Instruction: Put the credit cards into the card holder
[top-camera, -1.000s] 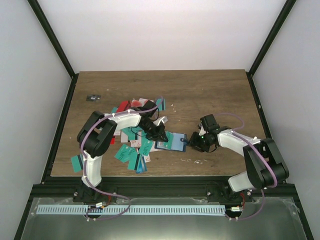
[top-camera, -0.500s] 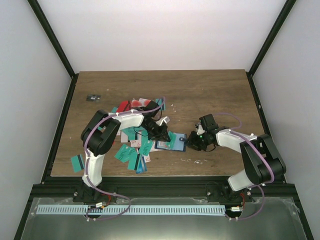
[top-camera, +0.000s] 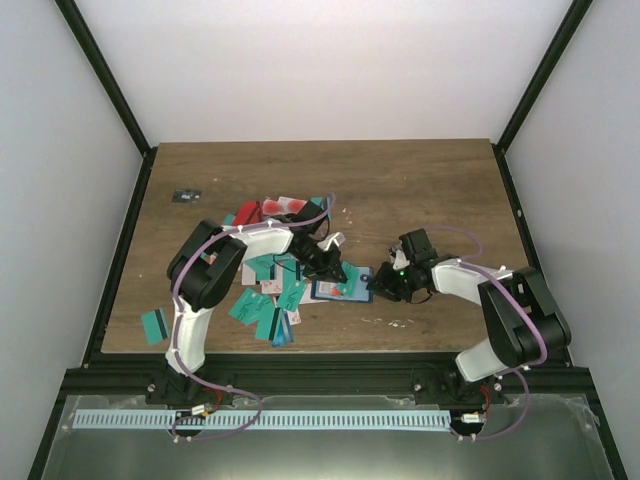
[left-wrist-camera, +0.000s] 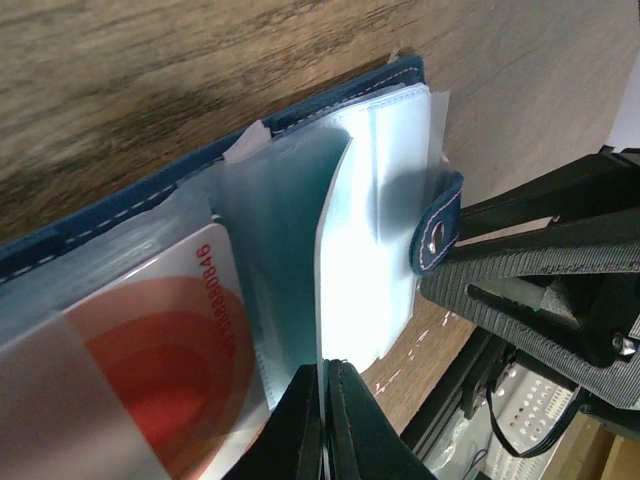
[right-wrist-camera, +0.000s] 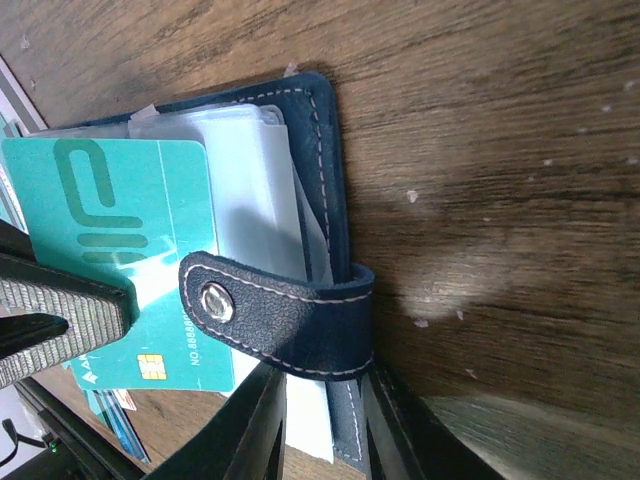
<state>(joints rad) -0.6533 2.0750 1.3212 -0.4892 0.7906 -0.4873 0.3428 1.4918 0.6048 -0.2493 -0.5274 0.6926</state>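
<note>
Currently the dark navy folding card holder (top-camera: 338, 290) is laid open, centre-front on the brown wooden table (top-camera: 430, 190); its right edge is clamped betw. right gripper (right-wrist-camera: 325, 430) jaws. Left gripper (left-wrist-camera: 326, 420) jaws are pressed together, tips at its clear sleeves (left-wrist-camera: 375, 230).

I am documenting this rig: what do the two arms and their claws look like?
The left arm and the right arm have white tube-shaped links between chunky black joints. A thin purple cable loops along each. The left claw and right claw are black, with ribbed fingers.
</note>
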